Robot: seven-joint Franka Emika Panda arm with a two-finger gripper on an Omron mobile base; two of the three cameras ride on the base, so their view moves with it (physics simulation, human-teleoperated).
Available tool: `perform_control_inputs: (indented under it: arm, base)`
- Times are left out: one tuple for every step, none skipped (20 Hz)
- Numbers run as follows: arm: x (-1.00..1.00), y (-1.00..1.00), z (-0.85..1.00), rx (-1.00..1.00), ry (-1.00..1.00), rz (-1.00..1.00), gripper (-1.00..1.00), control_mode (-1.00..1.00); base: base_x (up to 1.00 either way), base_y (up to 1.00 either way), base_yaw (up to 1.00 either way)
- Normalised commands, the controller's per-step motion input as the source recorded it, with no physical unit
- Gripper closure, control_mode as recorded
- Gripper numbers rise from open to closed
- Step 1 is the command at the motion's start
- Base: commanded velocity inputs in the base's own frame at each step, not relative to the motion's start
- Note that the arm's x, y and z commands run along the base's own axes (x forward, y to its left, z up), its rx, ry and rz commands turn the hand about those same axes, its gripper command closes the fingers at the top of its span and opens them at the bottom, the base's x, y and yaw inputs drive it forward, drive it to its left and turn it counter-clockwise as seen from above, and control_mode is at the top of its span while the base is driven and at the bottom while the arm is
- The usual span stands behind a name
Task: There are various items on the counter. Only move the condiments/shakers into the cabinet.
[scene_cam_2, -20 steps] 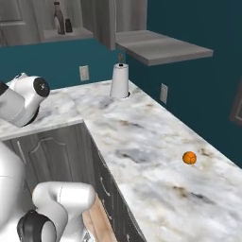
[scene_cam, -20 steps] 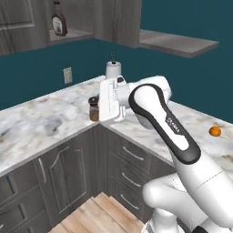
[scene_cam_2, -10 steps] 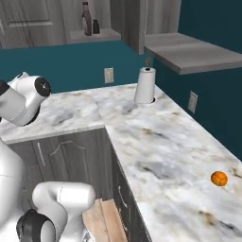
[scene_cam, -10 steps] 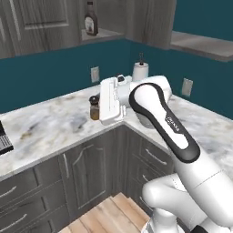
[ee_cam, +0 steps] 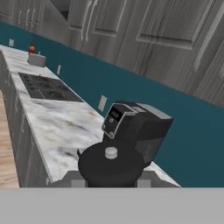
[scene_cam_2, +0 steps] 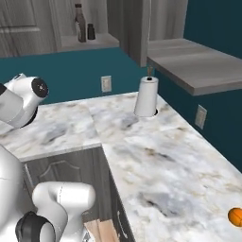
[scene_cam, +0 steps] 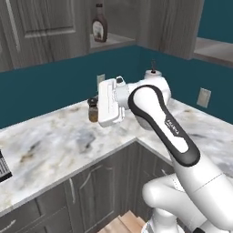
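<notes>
My gripper (scene_cam: 97, 110) is shut on the small brown shaker (scene_cam: 93, 115), held upright just above the marble counter (scene_cam: 54, 136). In the hand view its dark cap (ee_cam: 111, 164) sits low between my fingertips. The dark brown squeeze bottle (scene_cam: 99, 29) stands on the open cabinet's shelf (scene_cam: 113, 42), up and behind the hand. From the right it shows as the squeeze bottle (scene_cam_2: 80, 29) with a small dark-topped shaker (scene_cam_2: 91, 32) beside it on that shelf (scene_cam_2: 101, 42). The orange fruit (scene_cam_2: 235, 216) lies far right on the counter (scene_cam_2: 156, 156).
A white paper towel roll (scene_cam_2: 146, 97) stands at the counter's corner by the wall, partly behind my arm as the roll (scene_cam: 153, 75). A black coffee machine sits just beyond the held shaker, with a cooktop (ee_cam: 43, 87) farther along. Grey drawers (scene_cam: 104, 182) run below the counter.
The whole picture has shifted in both base views: the base has driven, and the cabinet shelf now stands nearer the middle. The arm keeps its pose with the shaker gripped.
</notes>
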Motion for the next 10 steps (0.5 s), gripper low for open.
perform_control_inputs:
  arm:
    - [0.0,0.0,0.0,0.0,0.0,0.0,1.0,1.0]
    - [0.0,0.0,0.0,0.0,0.0,0.0,1.0,1.0]
    - [0.0,0.0,0.0,0.0,0.0,0.0,1.0,1.0]
    - [0.0,0.0,0.0,0.0,0.0,0.0,1.0,1.0]
    - [0.0,0.0,0.0,0.0,0.0,0.0,1.0,1.0]
    - [0.0,0.0,0.0,0.0,0.0,0.0,1.0,1.0]
    - [0.0,0.0,0.0,0.0,0.0,0.0,1.0,1.0]
    - [0.0,0.0,0.0,0.0,0.0,0.0,1.0,1.0]
    - [0.0,0.0,0.0,0.0,0.0,0.0,1.0,1.0]
    - [0.0,0.0,0.0,0.0,0.0,0.0,1.0,1.0]
  base:
    - [1.0,0.34,-0.15]
    - [1.0,0.39,-0.17]
    - [1.0,0.27,-0.14]
    - [1.0,0.19,-0.12]
    - [1.0,0.16,-0.11]
    - [1.0,0.24,-0.13]
    - [0.08,0.08,-0.03]
    - [-0.73,0.0,-0.02]
    - [-1.0,0.15,0.03]
    - [-0.53,0.43,0.28]
